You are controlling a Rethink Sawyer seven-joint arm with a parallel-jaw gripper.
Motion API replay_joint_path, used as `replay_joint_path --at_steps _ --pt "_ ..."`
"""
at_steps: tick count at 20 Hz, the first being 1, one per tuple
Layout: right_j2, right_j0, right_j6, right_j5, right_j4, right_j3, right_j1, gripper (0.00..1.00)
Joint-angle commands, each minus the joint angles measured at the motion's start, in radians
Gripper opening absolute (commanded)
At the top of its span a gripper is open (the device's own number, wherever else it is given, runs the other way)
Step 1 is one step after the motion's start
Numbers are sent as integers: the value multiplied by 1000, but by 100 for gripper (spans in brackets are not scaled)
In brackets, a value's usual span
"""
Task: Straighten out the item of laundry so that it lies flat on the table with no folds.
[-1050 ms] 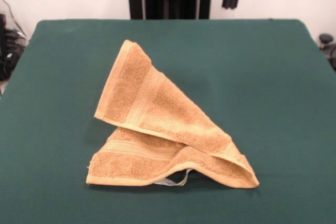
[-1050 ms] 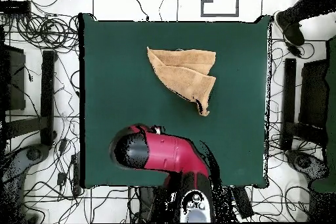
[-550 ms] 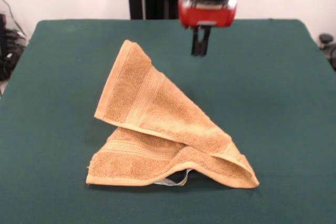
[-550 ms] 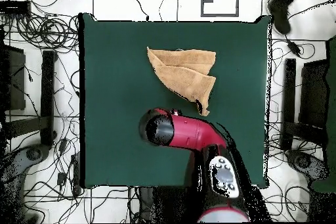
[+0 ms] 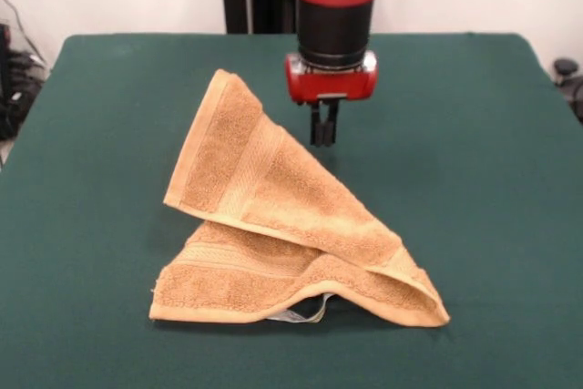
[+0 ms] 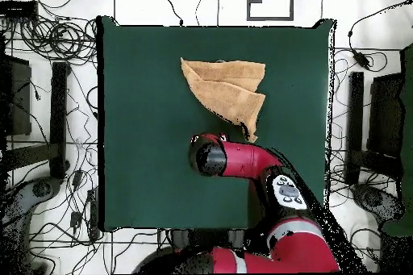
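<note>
Front view: my claw [image 5: 323, 134], fingers pressed together, had swung down from the table's [image 5: 474, 134] edge toward the still-folded towel [image 5: 282, 216].

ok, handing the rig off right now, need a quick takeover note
Gripper: empty, fingers close together, hanging over bare table just past the towel's far edge, not touching it.
Towel: mid-table, folded into a rough triangle, one flap lying diagonally over the lower layer. White tag pokes out under the near hem.
Done: nothing on the towel yet.
Left: grab a corner of the top flap, pull it open, then smooth until the towel lies flat with no folds.
</note>
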Motion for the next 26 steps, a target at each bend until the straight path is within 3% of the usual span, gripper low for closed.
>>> replay_joint_path --at_steps 1,6,15,16,26 --pt "135 -5 43 -91 -86 -28 52 0" --pt "92 52 135 -106 -82 47 -18 0" --pt "56 92 155 -102 -66 40 -22 0" --pt "56 91 153 -108 -70 41 -21 100" --pt "70 88 148 -98 -68 53 -42 100"
